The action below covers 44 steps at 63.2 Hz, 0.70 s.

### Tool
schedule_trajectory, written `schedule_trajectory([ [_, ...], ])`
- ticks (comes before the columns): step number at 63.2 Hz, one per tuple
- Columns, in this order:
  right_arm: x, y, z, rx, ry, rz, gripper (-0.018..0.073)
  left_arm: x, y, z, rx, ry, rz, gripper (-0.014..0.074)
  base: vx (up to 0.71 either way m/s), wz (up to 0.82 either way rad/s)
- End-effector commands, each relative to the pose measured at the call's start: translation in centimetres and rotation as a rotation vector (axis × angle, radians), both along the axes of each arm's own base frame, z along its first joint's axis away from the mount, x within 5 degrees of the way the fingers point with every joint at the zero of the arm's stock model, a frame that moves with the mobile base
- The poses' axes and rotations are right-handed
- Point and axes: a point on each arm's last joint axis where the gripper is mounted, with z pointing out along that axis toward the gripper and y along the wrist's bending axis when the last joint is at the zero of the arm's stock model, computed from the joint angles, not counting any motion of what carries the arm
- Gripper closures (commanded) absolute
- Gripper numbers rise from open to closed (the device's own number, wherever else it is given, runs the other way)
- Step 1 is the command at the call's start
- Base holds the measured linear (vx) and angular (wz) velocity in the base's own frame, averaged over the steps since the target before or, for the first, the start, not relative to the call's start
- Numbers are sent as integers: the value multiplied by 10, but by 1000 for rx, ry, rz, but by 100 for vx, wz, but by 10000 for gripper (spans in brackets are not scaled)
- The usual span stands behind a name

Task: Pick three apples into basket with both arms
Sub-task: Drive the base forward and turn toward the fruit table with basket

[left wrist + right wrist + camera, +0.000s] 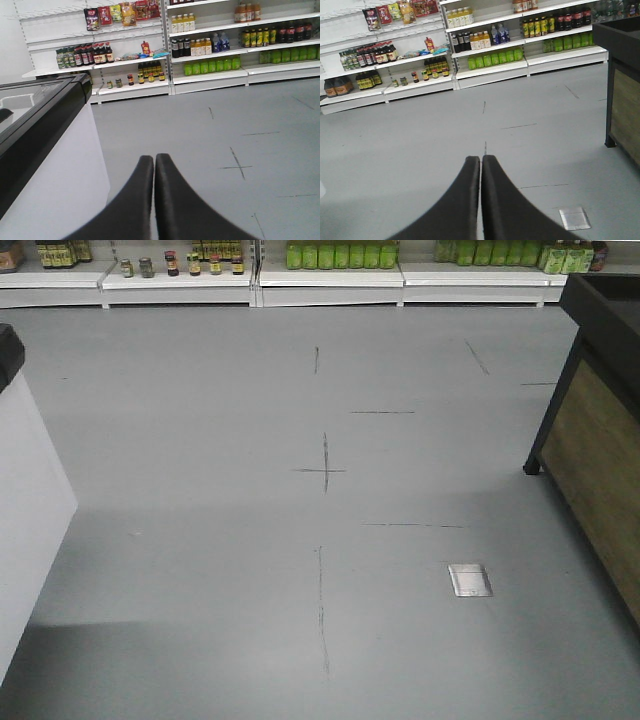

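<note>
Floor grey and marked, left claw closed, empty, right claw closed, empty, stocked shelves beyond

The left tool and right tool are matte black, curved and tapering.

Soft, even light is filling the grey floor. A dim shadow is lying beside the white counter, and the bottles beyond the counter are looking slightly grainy. The left gripper and right gripper are rendering featureless black.
</note>
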Motion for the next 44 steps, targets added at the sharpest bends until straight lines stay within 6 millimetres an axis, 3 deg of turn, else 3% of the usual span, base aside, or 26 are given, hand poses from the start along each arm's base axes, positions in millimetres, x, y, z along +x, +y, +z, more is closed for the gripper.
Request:
schedule_trajectory([
  [1, 0, 0, 3, -10, -71, 4, 564, -1, 0, 4, -5, -75, 3, 603, 12, -15],
  [44, 0, 0, 3, -10, -72, 4, 564, -1, 0, 4, -5, -75, 3, 603, 14, -16],
])
